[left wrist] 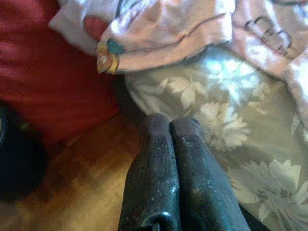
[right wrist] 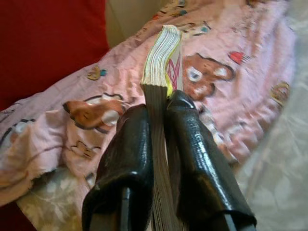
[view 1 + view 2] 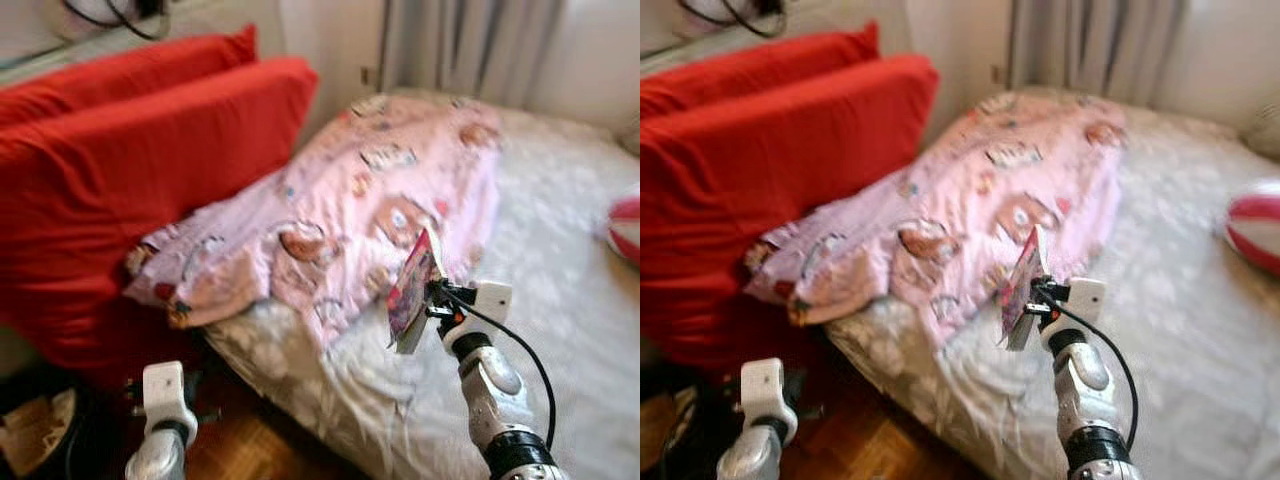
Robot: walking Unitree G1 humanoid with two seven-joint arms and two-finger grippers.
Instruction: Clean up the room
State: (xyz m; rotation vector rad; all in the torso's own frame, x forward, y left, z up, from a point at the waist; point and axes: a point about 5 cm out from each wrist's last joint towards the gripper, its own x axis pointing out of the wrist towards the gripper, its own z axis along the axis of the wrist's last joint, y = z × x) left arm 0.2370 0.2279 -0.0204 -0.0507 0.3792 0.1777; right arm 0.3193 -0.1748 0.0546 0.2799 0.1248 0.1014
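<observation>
a thin paperback book (image 3: 414,288) is pinched edge-on between the closed fingers of the right gripper (image 2: 161,120), held up above the pink bear-print duvet (image 3: 370,200) on the bed (image 3: 560,280). the left gripper (image 1: 171,132) is closed on nothing, low beside the bed edge near the red cushions (image 3: 120,160). because only a narrow strip of the pages is clamped, the book could be levered loose and dropped if swung quickly.

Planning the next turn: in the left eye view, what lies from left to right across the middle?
Red cushions → pink blanket → book held upright in the right gripper → floral sheet → red-and-white ball.
</observation>
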